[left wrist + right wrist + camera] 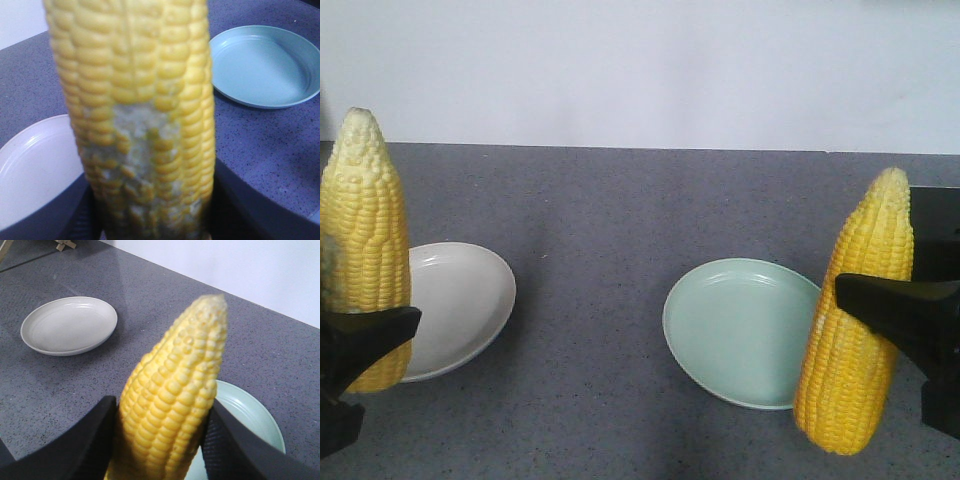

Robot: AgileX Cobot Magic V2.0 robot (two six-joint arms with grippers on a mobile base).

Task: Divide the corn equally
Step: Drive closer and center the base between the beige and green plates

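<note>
Two cobs, one per arm, both off the grey counter point(620, 220). Left pincer point(360, 345) clamped on the left cob point(362, 250), held upright at the left frame edge, pale tip up, in front of the white plate's point(460, 300) left side; left wrist view shows a patch of dull, greyish worn kernels low on this cob point(135, 100), dark fingers on either side at the base. Right pincer point(905, 315) clamped on the right cob point(855, 330), tip up and leaning slightly right, just beside the green plate's point(740, 330) right rim; right wrist view shows black fingers point(80, 440) pressing both flanks of that cob point(170, 395), green plate point(250, 415) behind it. Both plates bare, well apart on the counter, white left, green right.
</note>
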